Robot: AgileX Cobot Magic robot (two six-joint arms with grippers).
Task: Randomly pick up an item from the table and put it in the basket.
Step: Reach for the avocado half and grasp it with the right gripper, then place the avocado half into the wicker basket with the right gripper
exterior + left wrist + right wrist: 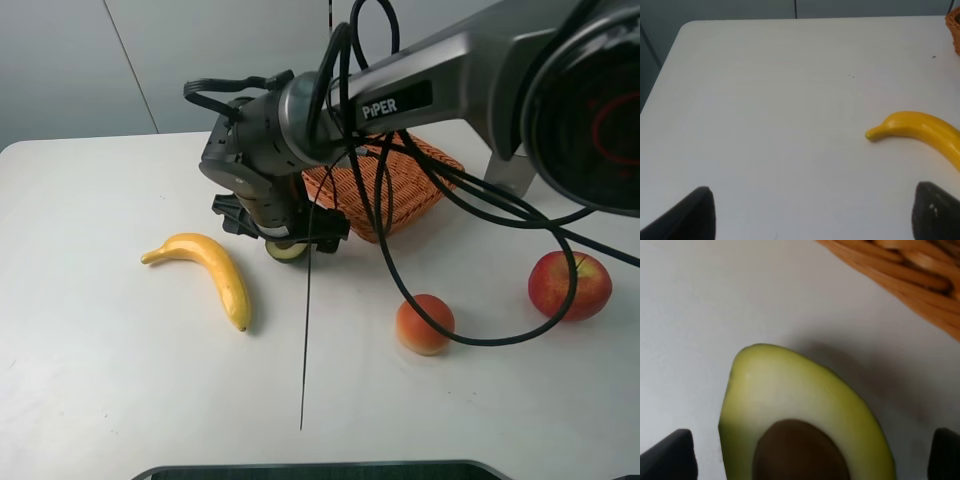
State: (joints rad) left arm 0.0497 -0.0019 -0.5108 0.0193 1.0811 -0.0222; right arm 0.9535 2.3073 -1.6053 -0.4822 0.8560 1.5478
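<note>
The halved avocado [288, 251] lies on the white table [120, 380] just in front of the wicker basket [425, 195], mostly hidden under my right arm. In the right wrist view the avocado [805, 415] shows yellow-green flesh and a brown pit, with the basket's rim [905, 275] close beyond it. My right gripper [285, 238] is low over the avocado, open, with a finger on each side of it and gaps showing [810, 455]. My left gripper [812, 215] is open and empty above bare table.
A yellow banana [205, 265] lies left of the avocado and shows in the left wrist view [925, 132]. A small orange-red fruit [424, 323] and a larger red one [569, 284] lie at the right. Black cables loop over the basket.
</note>
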